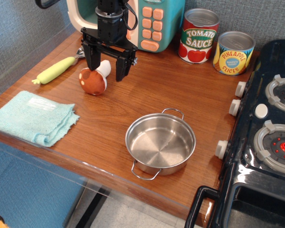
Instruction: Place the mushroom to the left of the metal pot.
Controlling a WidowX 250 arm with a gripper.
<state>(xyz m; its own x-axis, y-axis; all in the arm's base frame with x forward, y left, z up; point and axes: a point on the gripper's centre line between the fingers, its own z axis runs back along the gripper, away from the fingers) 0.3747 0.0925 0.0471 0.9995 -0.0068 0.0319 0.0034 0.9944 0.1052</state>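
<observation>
Observation.image: gripper (107,70) wide, straddling mushroom (95,80) stem; metal pot (160,143) well apart.

reddish-brown mushroom (96,79), silver pot (160,142), black hand (107,70)

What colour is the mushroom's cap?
Reddish-brown with pale spots on the mushroom, seen in the only view.
</observation>
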